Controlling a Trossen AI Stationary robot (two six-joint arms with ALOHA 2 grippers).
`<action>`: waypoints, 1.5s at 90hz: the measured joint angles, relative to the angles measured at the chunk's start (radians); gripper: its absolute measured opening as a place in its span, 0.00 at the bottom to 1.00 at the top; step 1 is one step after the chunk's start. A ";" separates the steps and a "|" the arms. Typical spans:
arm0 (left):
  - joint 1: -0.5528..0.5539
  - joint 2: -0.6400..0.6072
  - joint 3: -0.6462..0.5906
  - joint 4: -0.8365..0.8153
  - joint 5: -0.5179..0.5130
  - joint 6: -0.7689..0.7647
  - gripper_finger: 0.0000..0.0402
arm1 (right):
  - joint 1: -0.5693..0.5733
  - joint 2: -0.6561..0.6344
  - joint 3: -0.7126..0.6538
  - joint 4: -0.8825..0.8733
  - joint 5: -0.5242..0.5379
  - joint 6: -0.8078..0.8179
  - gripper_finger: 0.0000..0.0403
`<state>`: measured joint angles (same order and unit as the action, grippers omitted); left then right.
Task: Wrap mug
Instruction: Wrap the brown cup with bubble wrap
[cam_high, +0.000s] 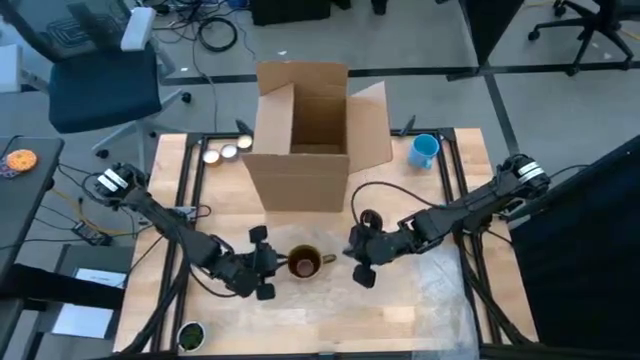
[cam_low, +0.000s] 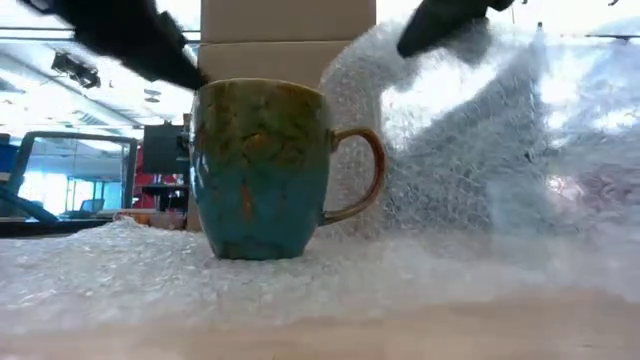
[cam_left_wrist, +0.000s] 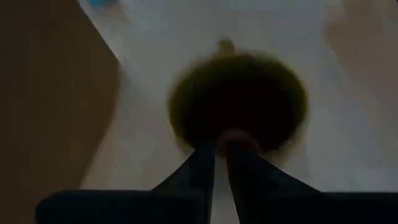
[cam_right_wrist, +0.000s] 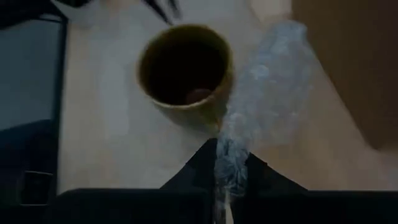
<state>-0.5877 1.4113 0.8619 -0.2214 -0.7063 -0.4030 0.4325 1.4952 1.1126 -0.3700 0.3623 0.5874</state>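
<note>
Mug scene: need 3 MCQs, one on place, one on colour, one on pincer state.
1. Where does the mug stand?
A. inside the cardboard box
B. on the bubble wrap, in front of the cardboard box
C. on the floor

2. What colour is the small cup by the table's far right edge?
A. blue
B. red
C. white

3. What is the right pincer doing?
A. hanging open
B. shut on the mug's handle
C. shut on the bubble wrap

Answers:
1 B: the low view shows bubble wrap under the mug, and the cardboard box behind it.
2 A: the high view shows it blue.
3 C: the right wrist view shows a strip of wrap pinched between the fingers.
</note>
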 joint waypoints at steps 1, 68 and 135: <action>0.004 0.000 0.002 0.005 0.000 0.003 0.11 | 0.000 0.002 0.000 0.008 0.000 -0.002 0.00; 0.150 0.003 0.034 0.366 0.142 0.312 0.55 | -0.004 0.099 0.000 0.241 0.024 -0.179 0.00; 0.208 0.011 0.032 0.423 0.402 0.319 0.66 | -0.023 0.107 0.000 0.265 0.042 -0.301 0.00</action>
<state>-0.3794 1.4222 0.8944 0.2012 -0.3042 -0.0841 0.4094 1.6024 1.1126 -0.1051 0.4038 0.2863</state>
